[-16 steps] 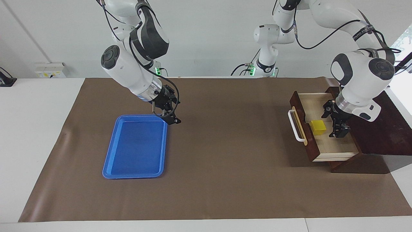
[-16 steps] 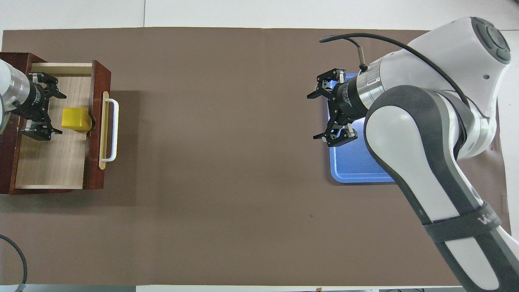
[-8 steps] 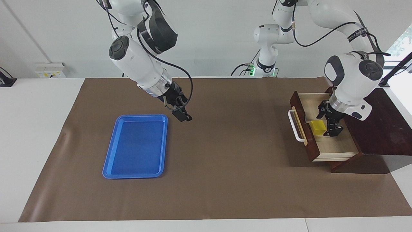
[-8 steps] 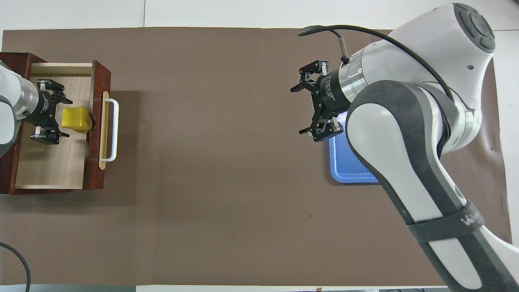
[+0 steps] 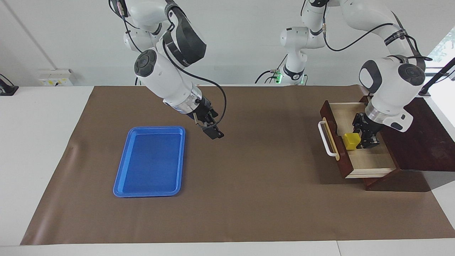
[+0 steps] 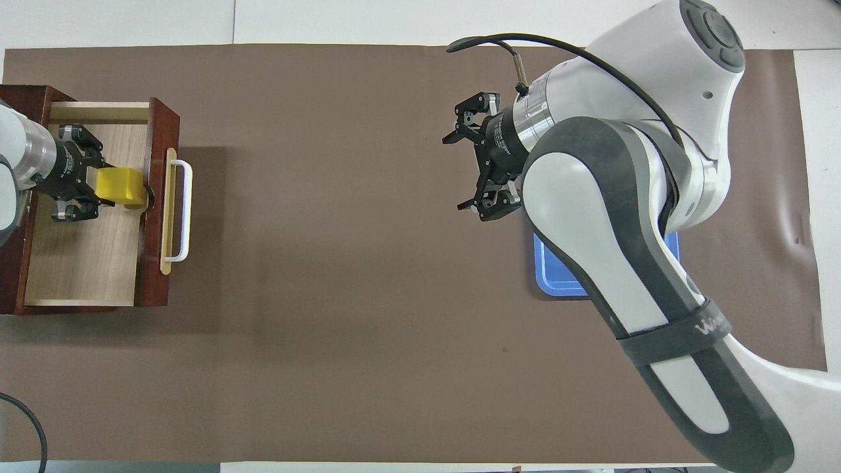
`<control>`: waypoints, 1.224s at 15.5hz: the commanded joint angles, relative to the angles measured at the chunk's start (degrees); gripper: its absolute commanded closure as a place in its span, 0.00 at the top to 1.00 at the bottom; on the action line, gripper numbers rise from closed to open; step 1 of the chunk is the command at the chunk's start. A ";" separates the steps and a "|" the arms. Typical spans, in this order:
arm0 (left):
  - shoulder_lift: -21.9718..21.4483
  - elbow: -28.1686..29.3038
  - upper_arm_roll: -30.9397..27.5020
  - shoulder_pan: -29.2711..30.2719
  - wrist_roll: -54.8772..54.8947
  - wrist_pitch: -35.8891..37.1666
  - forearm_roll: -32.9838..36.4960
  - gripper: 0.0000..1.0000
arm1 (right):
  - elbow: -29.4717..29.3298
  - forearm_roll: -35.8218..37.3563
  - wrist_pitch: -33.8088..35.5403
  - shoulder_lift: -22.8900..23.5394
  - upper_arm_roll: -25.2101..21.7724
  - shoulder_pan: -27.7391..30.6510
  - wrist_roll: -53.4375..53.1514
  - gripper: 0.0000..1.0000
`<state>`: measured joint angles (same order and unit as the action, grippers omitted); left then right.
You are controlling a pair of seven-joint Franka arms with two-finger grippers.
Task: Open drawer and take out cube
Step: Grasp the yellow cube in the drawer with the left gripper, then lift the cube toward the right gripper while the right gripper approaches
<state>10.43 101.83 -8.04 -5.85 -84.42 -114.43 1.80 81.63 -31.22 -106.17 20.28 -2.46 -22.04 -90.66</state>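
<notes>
The drawer (image 5: 369, 161) stands pulled out of its dark wooden box (image 5: 423, 142) at the left arm's end of the table, and its white bar handle (image 5: 324, 139) faces the middle of the table. The yellow cube (image 5: 349, 141) lies inside, close to the drawer front, and looks tilted. My left gripper (image 5: 359, 139) reaches down into the drawer with its fingers closed on the cube's two sides; the overhead view shows the gripper (image 6: 100, 185) and the cube (image 6: 125, 187). My right gripper (image 5: 210, 130) hangs open and empty over the brown mat beside the blue tray.
A flat blue tray (image 5: 151, 161) lies on the mat toward the right arm's end; in the overhead view the right arm covers most of the tray (image 6: 558, 276). The brown mat (image 5: 249, 177) covers the table between the tray and the drawer.
My left gripper moved down a little and closed on the cube, which now looks tilted. My right gripper swung off the tray's corner toward the middle of the table.
</notes>
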 commanded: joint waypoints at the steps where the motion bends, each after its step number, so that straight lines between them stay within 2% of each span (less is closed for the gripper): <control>1: -0.14 -6.80 -0.40 -0.92 -0.49 7.62 -0.92 0.00 | -2.00 -1.30 0.08 1.25 -0.09 0.06 -0.83 1.00; 4: 0.47 -11.30 0.21 -1.09 -1.45 12.73 -3.01 0.00 | -2.00 -1.30 -0.27 1.25 -0.09 0.06 -0.83 1.00; 7: 1.18 -13.94 0.91 -3.02 -8.02 15.90 -4.34 0.00 | -2.61 -1.21 0.26 1.78 -0.09 0.07 -0.83 1.00; 12: 0.83 -13.77 9.86 -4.52 -25.51 18.71 -2.24 0.00 | -2.61 -1.30 0.34 2.04 0.00 -0.37 -0.83 1.00; 19: 0.56 -13.59 18.83 -5.49 -38.88 19.69 -1.18 0.00 | -2.70 -1.48 -0.27 3.71 -0.09 -3.71 -1.27 1.00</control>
<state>10.70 89.55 9.44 -10.65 -119.92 -96.08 -0.54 80.34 -31.45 -106.20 22.59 -2.39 -24.96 -90.93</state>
